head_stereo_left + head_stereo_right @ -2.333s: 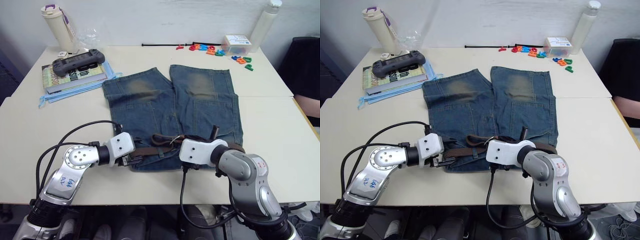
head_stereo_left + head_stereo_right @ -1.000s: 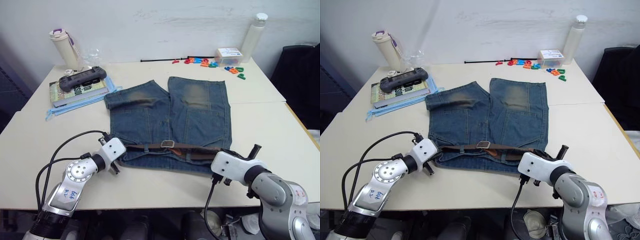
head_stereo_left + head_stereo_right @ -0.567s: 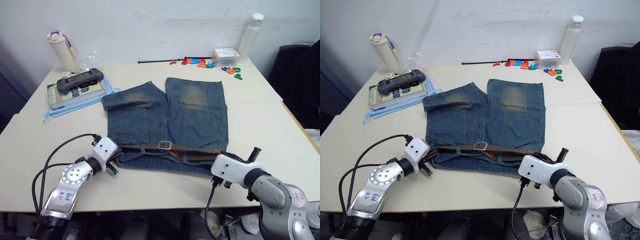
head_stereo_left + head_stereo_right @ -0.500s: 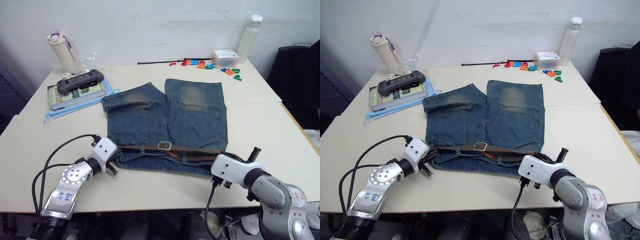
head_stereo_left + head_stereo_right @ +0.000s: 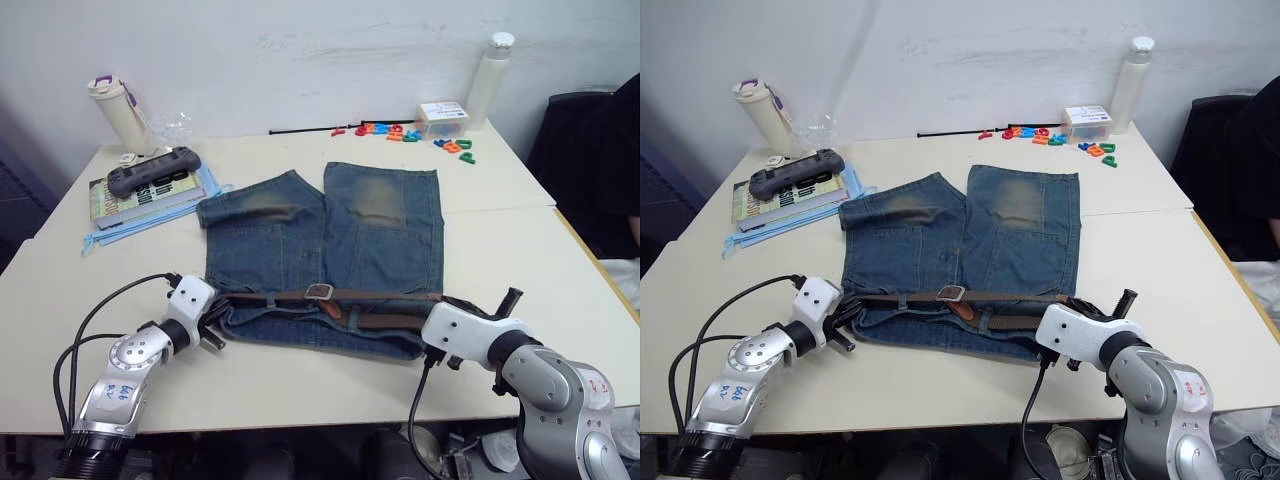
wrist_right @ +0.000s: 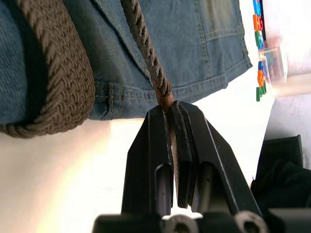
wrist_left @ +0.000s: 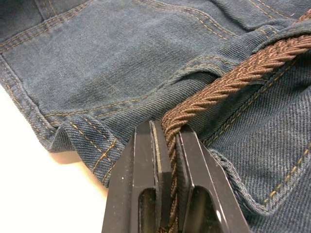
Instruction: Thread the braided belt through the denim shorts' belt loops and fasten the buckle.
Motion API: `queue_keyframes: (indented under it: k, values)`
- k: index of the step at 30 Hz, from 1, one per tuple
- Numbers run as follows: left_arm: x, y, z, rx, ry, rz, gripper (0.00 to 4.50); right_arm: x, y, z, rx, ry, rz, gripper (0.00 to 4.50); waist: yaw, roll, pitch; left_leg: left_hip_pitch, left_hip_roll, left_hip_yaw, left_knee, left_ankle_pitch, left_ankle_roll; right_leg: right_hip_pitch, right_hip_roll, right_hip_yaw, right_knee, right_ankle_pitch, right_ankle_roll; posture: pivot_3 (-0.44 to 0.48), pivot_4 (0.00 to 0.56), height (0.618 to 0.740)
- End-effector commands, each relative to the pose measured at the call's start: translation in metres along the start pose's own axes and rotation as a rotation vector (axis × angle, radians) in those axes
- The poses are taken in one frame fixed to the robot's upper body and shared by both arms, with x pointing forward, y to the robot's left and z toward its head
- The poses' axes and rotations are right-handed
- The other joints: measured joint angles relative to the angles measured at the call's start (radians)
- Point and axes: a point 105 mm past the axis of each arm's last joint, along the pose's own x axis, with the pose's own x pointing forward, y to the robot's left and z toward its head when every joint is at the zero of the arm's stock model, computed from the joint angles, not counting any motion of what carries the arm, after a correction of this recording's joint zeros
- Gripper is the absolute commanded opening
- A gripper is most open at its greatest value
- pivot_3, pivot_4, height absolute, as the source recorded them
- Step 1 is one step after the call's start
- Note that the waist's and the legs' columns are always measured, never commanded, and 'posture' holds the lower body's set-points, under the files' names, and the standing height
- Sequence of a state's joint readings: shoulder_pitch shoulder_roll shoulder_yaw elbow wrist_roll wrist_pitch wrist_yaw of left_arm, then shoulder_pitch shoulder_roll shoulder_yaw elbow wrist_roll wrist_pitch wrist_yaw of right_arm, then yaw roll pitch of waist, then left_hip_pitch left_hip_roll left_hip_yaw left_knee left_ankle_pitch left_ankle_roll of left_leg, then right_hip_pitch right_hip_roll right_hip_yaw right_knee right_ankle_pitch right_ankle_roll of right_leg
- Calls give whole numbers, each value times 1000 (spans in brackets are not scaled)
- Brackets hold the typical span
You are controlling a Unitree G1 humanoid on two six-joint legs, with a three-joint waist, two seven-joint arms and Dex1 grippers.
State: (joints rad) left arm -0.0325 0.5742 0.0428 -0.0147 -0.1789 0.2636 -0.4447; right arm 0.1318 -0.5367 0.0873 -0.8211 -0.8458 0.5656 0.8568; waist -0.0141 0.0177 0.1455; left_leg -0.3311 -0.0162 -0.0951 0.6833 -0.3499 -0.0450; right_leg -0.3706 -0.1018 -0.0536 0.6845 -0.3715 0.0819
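Note:
The faded blue denim shorts (image 5: 320,235) lie flat mid-table, waistband nearest me. The brown braided belt (image 5: 385,296) runs taut along the waistband, passing under a belt loop (image 5: 269,298), with the silver buckle (image 5: 318,292) at its middle. A second stretch of belt (image 5: 385,322) lies doubled just below. My left gripper (image 5: 212,320) is shut on the belt (image 7: 233,77) at the shorts' left edge, the strap pinched between the fingers (image 7: 146,145). My right gripper (image 5: 441,302) is shut on the belt (image 6: 146,48) off the shorts' right edge.
At the back left, a book with a game controller (image 5: 145,172) lies on a light-blue cloth (image 5: 150,212), beside a tumbler (image 5: 118,108). Along the back are a black cord (image 5: 300,130), coloured letters (image 5: 400,132), a clear box (image 5: 443,117) and a white bottle (image 5: 485,65). A black chair (image 5: 590,150) stands to the right.
Since the earliest frames both grippers have drawn apart from the middle, pulling the belt straight across the waistband. Over the last second the view has shifted while both grips hold.

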Motion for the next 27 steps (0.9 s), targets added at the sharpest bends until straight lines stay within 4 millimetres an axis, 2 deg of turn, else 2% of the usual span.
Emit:
queue_keyframes:
  k: [1,3,4,5,6,7,8,9,10,11,12,13,16,19,21,22,27]
  values:
    - [-46,26,-122,-144,467,180,31,-7,-20,-14,-7,90,-109,0,-1,0,0,0,1,0,0,0,0,0,1,0,0,0,-1,0,150,654]
    - [-39,20,-112,-116,411,141,31,-4,-12,4,-24,5,-67,0,-8,3,0,2,4,0,0,-1,-1,0,4,-1,-4,0,-1,0,150,654]
    - [-36,16,-108,-114,383,125,31,-3,-8,13,-32,-36,-47,0,-17,17,-3,3,10,0,0,-2,-3,0,8,-8,-13,1,-2,0,150,654]
    - [-32,12,-100,-83,340,95,31,-2,-3,22,-40,-72,-30,0,-25,52,-13,-7,20,-1,2,-4,-6,3,24,-22,-39,16,-5,0,150,654]
    - [-29,9,-95,-60,311,75,31,-1,-1,27,-45,-93,-21,0,-13,38,-20,-33,50,-7,-4,-4,-6,21,51,-32,-88,51,-11,0,150,654]
    - [-27,7,-88,-49,272,66,31,-1,3,33,-50,-116,-6,0,-8,9,-14,-39,62,25,-16,-2,0,33,32,-12,-15,3,-14,0,150,654]
    - [-25,6,-84,-44,245,63,31,0,5,37,-53,-133,3,0,-8,-5,-5,-33,56,44,-20,-1,1,41,22,9,6,-40,8,0,150,654]
    - [-23,3,-73,-29,187,43,31,1,7,43,-60,-154,13,0,-5,-13,0,-24,47,49,-13,2,3,41,17,37,33,-77,12,0,150,654]
    - [-22,1,-65,-16,146,27,31,2,9,47,-65,-168,19,0,-2,-11,0,-22,47,55,-2,6,-5,30,21,41,38,-91,8,0,150,654]
    - [-23,-2,-53,-5,93,4,31,4,10,51,-68,-181,20,0,2,-10,0,-25,51,54,-3,10,-13,32,27,41,40,-92,0,0,150,654]
    - [-23,-4,-43,3,51,-17,31,6,11,54,-71,-190,24,0,2,-7,1,-26,54,53,-4,14,-21,34,29,38,40,-89,2,0,150,654]
    - [-24,-5,-37,6,28,-28,31,7,12,56,-73,-194,26,0,2,-7,2,-27,54,51,-8,18,-45,31,32,39,41,-88,1,0,150,654]
    - [-30,-7,-20,51,-35,-83,31,12,15,60,-81,-200,41,0,8,-9,5,-38,53,51,-1,15,-45,24,33,40,41,-85,4,0,150,654]
    - [-34,-9,-7,58,-73,-127,31,13,18,66,-59,-217,67,0,12,-21,11,-44,52,50,0,14,-43,16,32,39,37,-83,6,0,150,654]
    - [-38,-10,0,83,-87,-161,884,14,20,68,-28,-221,73,0,11,-23,13,-48,50,50,0,12,-40,14,29,38,34,-83,6,0,150,654]
    - [-39,-11,1,89,-90,-171,1244,14,19,68,-21,-220,70,772,9,-23,13,-50,49,49,0,11,-38,13,28,37,33,-83,7,0,150,654]
    - [-50,-19,26,50,-158,-294,3300,8,13,60,42,-210,77,3001,12,-25,16,-59,46,47,0,8,-31,12,24,33,20,-80,12,0,150,654]
